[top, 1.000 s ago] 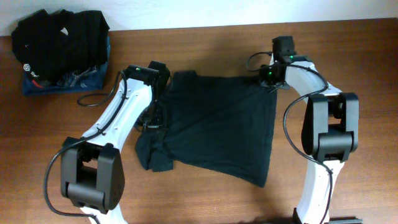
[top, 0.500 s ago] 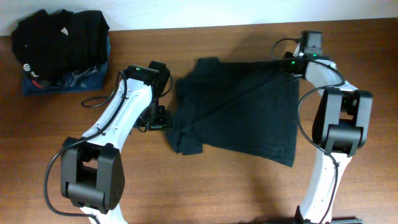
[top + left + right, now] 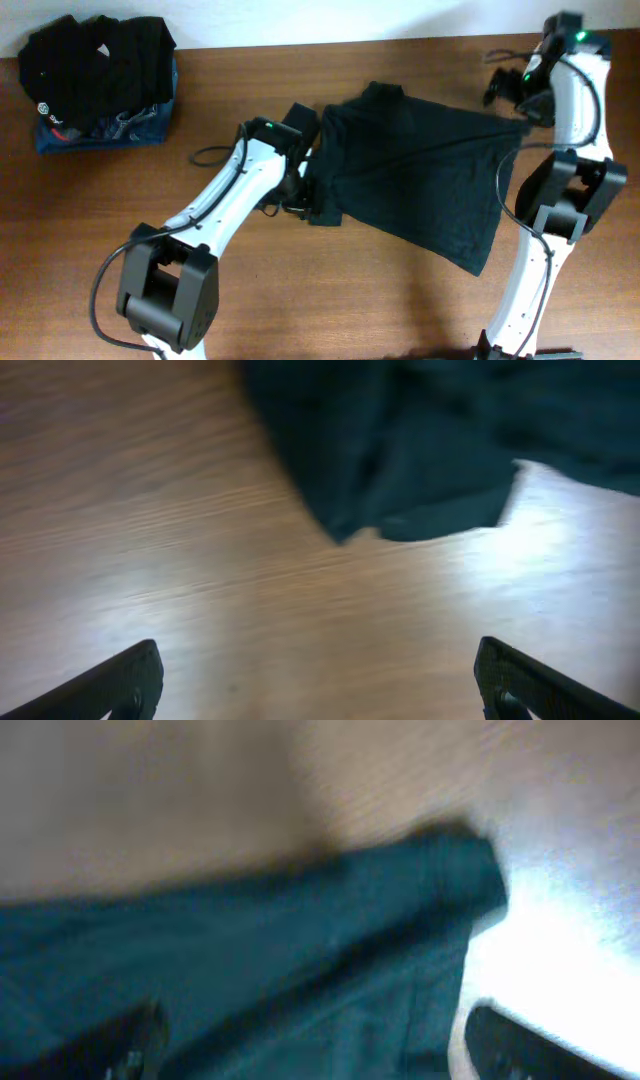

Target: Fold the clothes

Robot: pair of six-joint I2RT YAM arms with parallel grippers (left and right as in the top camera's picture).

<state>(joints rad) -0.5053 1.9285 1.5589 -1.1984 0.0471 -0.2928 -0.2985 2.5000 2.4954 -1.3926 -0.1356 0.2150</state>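
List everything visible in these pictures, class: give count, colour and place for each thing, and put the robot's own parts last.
shirt: one, black, spread right of the table's middle, bunched at its left edge.
ribbed garment: one, black with a round white logo, far-left corner, on top of a pile.
blue garment: one, blue with white print, under the ribbed garment.
table: one, brown wood, under everything.
left arm: one, white and black, reaching to the shirt's left edge.
right arm: one, white and black, at the far-right side.
left gripper: one, black, open, holding nothing, near the shirt's edge.
right gripper: one, black, open, over the shirt's far-right corner.
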